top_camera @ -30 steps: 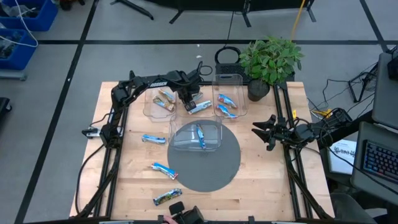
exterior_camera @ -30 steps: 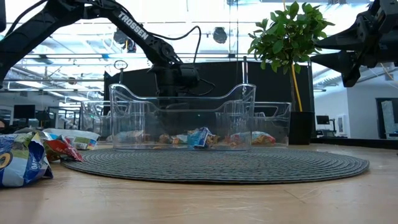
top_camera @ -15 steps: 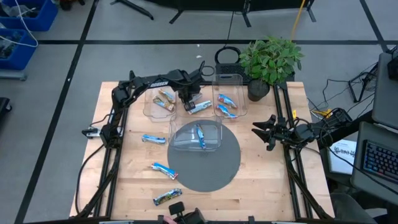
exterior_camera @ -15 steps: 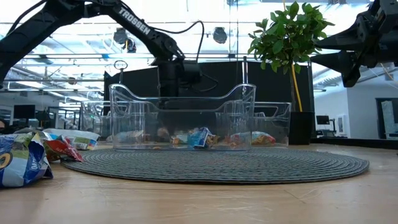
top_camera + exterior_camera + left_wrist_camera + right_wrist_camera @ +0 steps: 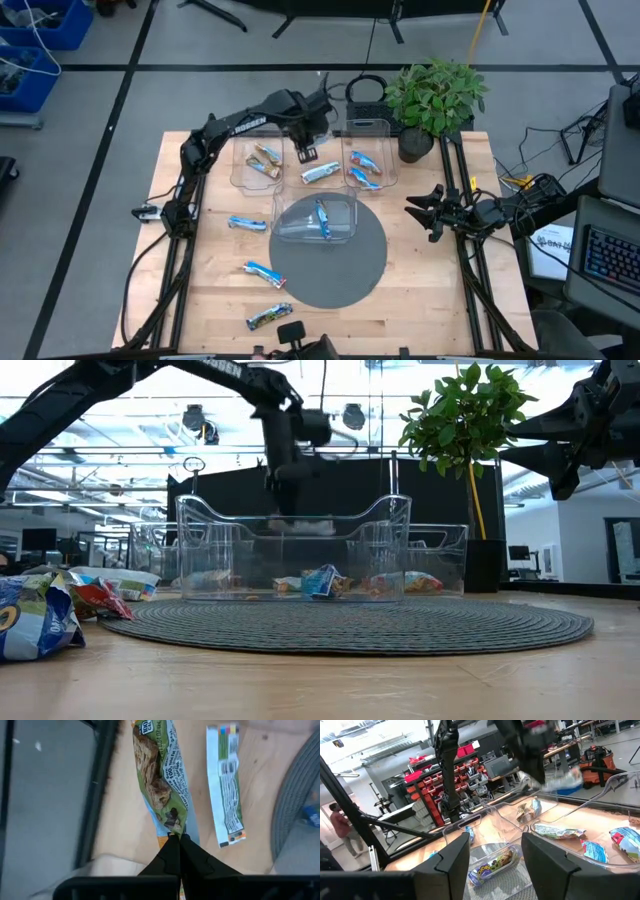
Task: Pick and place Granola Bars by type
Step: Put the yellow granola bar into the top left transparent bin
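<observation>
Your left gripper [image 5: 305,150] is raised above the far side of the table, between the two far clear bins, with its fingers [image 5: 172,855] pinched closed on the end of a green-wrapped granola bar [image 5: 161,780]. The bar hangs from the tips, clear of the wood; in the low view it shows as a pale blur [image 5: 305,526] under the gripper, above the rim of the near bin [image 5: 292,555].

A silvery bar [image 5: 320,173] lies on the bare table just beside the gripper, on its near side, between the far-left bin [image 5: 240,165] and the far-right bin [image 5: 370,128]. The wrist view shows this same bar back side up [image 5: 226,785], barcode label visible.

Far-left bin: two tan bars [image 5: 265,160] inside. Far-right bin: bright blue bars [image 5: 363,170] with red marks. Centre bin [image 5: 345,215], sitting on the grey round mat [image 5: 340,275]: one blue bar [image 5: 322,218].

Loose on the table, left side: a blue bar [image 5: 246,223], another blue bar [image 5: 263,273] nearer at the mat's edge, and a gold-green bar [image 5: 268,317] at the near edge.

Your right gripper [image 5: 432,212] waits at the right of the table, off the mat, fingers [image 5: 452,862] apart and holding nothing.

A potted plant [image 5: 432,100] stands at the far right corner.
</observation>
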Available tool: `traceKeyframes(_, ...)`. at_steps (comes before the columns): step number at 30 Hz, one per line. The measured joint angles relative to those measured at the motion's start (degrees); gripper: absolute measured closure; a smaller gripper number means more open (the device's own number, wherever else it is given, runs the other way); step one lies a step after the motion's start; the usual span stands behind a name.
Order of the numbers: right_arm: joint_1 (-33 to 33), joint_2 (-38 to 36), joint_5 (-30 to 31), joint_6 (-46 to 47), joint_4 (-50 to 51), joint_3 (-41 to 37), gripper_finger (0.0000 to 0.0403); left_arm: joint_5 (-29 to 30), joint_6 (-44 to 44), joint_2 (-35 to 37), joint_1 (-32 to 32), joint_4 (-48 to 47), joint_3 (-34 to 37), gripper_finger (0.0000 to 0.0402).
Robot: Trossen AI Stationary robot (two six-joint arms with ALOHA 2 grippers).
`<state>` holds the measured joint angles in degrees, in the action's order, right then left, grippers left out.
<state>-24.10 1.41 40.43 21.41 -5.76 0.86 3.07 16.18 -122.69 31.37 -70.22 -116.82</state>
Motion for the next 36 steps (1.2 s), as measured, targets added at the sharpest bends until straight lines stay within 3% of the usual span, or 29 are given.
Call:
traceKeyframes(11,0.0,-0.01,0.0,0.0,0.02,0.0,0.0232,-1.06,1.34,0.21,0.05,-19.63,-18.29,0.0401)
traceKeyframes(24,0.0,-0.02,0.0,-0.02,0.02,0.0,0.0232,-4.37,2.77,14.63,-2.75,-19.8,-14.99,0.0401)
traceKeyframes(28,0.01,0.0,0.02,-0.02,0.01,-0.01,0.0232,-5.56,5.75,18.49,-5.38,-19.75,-10.73,0.0401)
traceKeyframes(36,0.0,0.0,0.02,0.0,0.02,-0.02,0.0232,-5.6,15.71,29.04,-7.97,-19.89,9.61,0.0401)
